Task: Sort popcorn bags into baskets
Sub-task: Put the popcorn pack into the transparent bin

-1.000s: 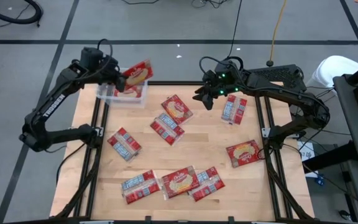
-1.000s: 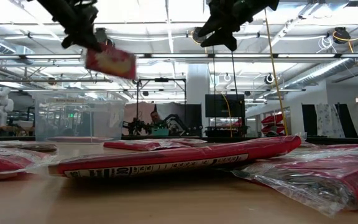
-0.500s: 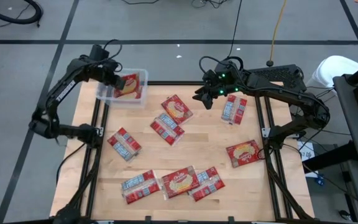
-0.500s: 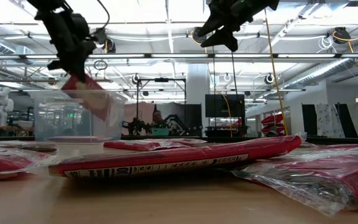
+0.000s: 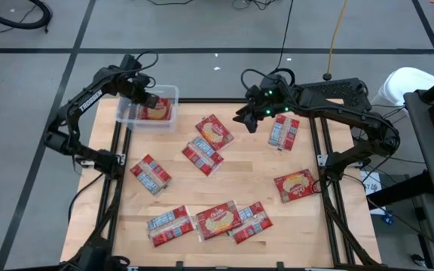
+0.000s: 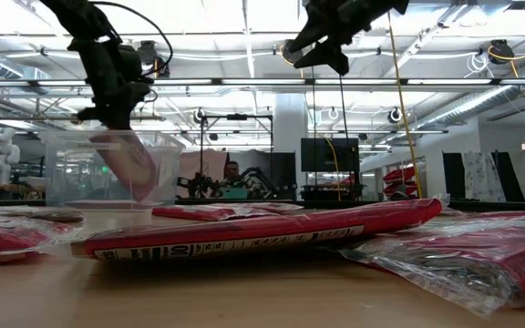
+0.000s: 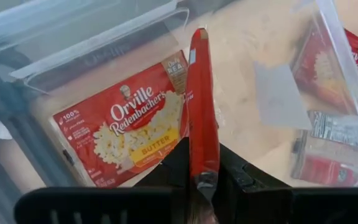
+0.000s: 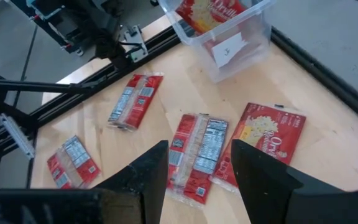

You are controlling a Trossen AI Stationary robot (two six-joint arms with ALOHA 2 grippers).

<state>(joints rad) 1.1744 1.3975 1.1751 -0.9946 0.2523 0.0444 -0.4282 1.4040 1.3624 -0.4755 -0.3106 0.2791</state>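
One popcorn bag (image 7: 202, 106) stands edge-up, pinched by the left gripper (image 7: 202, 180) inside the clear basket (image 5: 169, 93) at the tabletop's far-left corner; right gripper (image 8: 194, 163) gapes empty.

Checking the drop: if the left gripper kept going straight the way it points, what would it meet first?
Probably the red popcorn bag lying flat in the clear plastic tub, beneath the bag that the left gripper holds edge-on.

Grey floor (image 5: 202, 30) crossed by dark lines around the wooden surface (image 5: 239, 181); bright ceiling strip lights (image 6: 244, 41), dark monitor (image 6: 326, 153) beyond.
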